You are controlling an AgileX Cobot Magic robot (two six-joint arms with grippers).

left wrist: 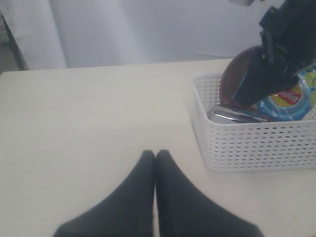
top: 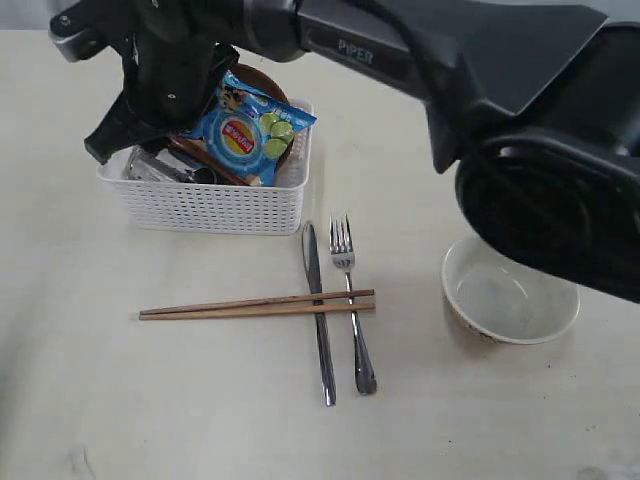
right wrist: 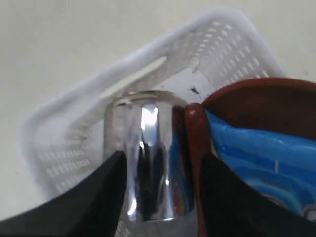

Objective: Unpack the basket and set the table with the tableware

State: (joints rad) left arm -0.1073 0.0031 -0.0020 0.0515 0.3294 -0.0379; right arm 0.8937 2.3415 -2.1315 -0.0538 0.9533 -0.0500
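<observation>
While the knife, fork, chopsticks and cream bowl lie in the lower frame, the white basket sits upper left, where the right gripper straddles the steel cup with jaws spread; sink squarely, clear of the wooden plate and chip bag, before closing. The left gripper is pinched closed, idle.

Glossy steel cup, matt plastic basket (latticed), wooden chopsticks.
</observation>
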